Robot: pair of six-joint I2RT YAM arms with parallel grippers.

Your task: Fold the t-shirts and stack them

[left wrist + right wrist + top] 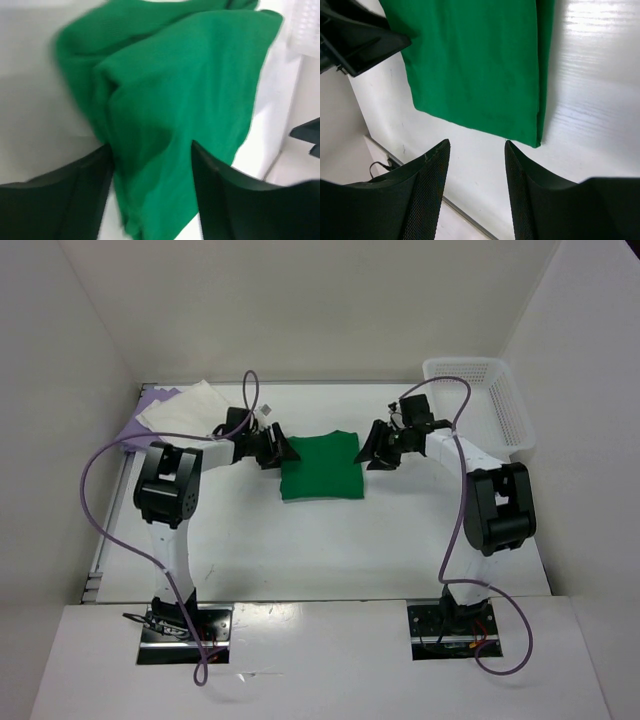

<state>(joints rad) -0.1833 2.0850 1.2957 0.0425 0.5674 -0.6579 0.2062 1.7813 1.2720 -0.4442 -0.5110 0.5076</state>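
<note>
green shirt (320,468) folded on table (330,550), not yet stacked | white shirt (185,410) atop purple shirt (135,427), far-left corner | my left claw (280,448) and right claw (372,448) both wide, gripping nothing

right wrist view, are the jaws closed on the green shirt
No, the jaws stand open over the table, and the green shirt lies flat beyond their tips.

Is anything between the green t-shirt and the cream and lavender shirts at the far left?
Nothing loose: only the left gripper and its wrist hang between the green t-shirt and that pile.
</note>
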